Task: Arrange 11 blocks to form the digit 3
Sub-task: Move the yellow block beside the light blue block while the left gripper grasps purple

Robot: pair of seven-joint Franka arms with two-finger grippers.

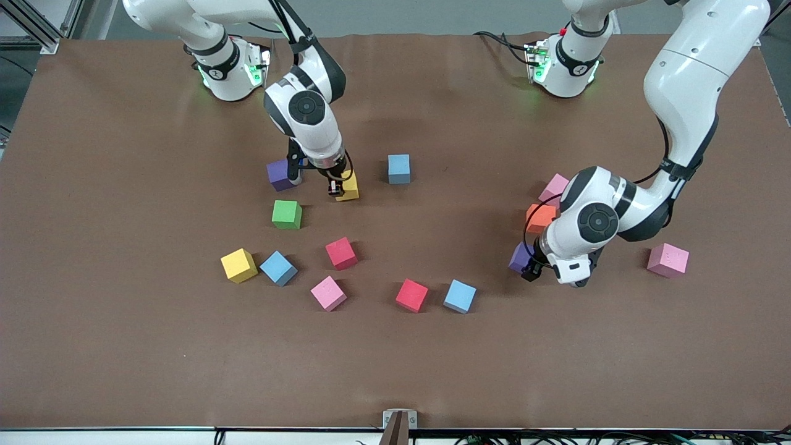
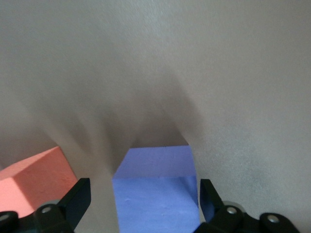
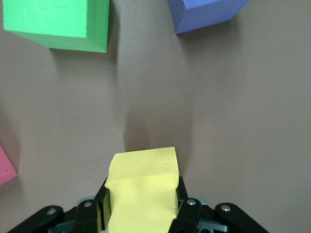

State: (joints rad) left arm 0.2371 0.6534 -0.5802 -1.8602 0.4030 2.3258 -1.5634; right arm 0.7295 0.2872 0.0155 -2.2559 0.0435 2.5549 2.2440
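No writing shows on any cube. My right arm bends down from its base, and my right hand (image 1: pixel 337 188) is clamped on a yellow cube (image 1: pixel 349 186) at the worktop (image 1: pixel 123 346), between a purple cube (image 1: pixel 279 175) and a blue cube (image 1: pixel 398 169), with the green cube (image 1: pixel 287 214) close by. My left arm folds low, and my left hand (image 1: pixel 529 272) stands wide, its fingers (image 2: pixel 77 196) straddling another purple cube (image 1: pixel 519 258) just beside the orange cube (image 1: pixel 541 217); the other blocks lie scattered, no digit formed.

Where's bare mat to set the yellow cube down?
Bare mat: the wide strip nearer the camera than the red cube, and the gap between blue cube and orange cube. Crowded around the green cube.
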